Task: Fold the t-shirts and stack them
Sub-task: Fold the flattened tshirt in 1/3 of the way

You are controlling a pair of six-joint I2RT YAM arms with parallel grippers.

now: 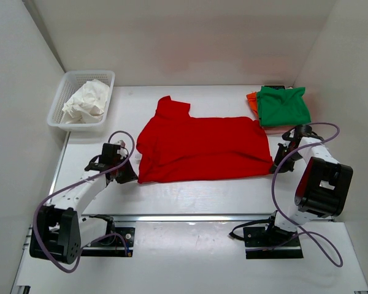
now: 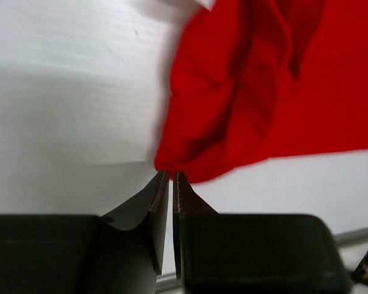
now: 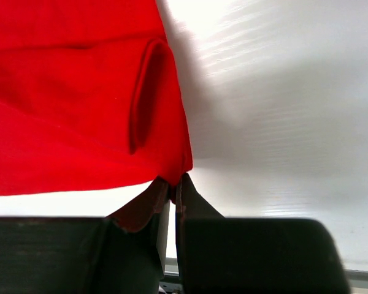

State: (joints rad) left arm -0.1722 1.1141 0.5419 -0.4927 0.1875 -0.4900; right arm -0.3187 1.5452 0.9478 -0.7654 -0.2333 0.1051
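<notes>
The red shirt (image 1: 202, 144) lies spread flat on the table (image 1: 190, 196). The left gripper (image 1: 130, 174) is at its near-left corner, jaws almost together; the right gripper (image 1: 277, 164) is clamped on its near-right corner. Beyond its far-right corner a folded green shirt (image 1: 284, 107) rests on an orange shirt (image 1: 252, 99). A basket (image 1: 58, 101) holding white cloth (image 1: 86, 103) stands off its far-left side.

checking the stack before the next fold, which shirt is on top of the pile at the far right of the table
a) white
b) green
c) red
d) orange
b: the green t-shirt lies folded on top, with the orange t-shirt peeking out under its left edge; the red t-shirt lies spread out, not stacked.
</notes>
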